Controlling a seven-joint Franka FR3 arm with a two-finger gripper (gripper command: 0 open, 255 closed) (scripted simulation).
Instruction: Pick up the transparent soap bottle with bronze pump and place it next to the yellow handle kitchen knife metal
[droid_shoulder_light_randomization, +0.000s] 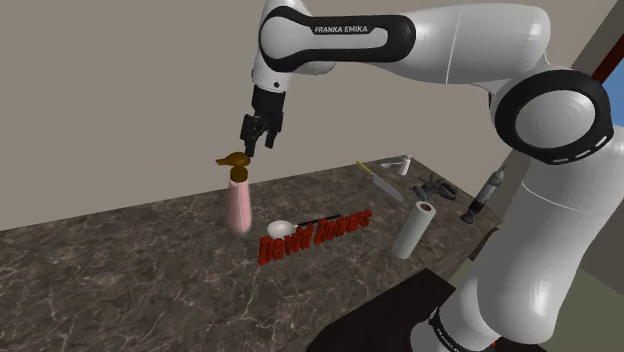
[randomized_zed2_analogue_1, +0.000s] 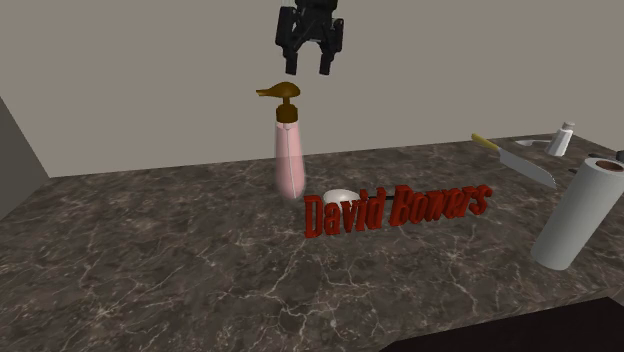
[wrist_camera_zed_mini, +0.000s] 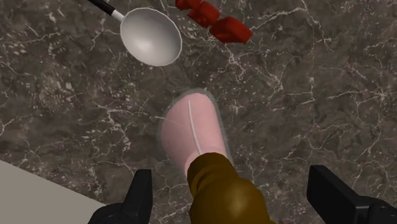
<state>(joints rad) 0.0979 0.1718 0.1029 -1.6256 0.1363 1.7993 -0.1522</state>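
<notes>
Marbled tabletop (randomized_zed2_analogue_1: 150, 260); we hover gripper (randomized_zed2_analogue_1: 308, 68) spread over upright soap bottle (randomized_zed2_analogue_1: 290, 150) at frame centre, likely aligning for grasp; knife (randomized_zed2_analogue_1: 520, 160) lies right, well apart.

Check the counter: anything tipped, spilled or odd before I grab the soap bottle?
Nothing spilled; the soap bottle stands upright under the open gripper. Oddities: red block letters reading David Bowers stand on the counter beside the spoon; the white roll stands upright.

The pink see-through soap bottle (droid_shoulder_light_randomization: 239, 207) with bronze pump stands upright, well apart from the flat-lying yellow-handled knife (droid_shoulder_light_randomization: 382, 183).
</notes>
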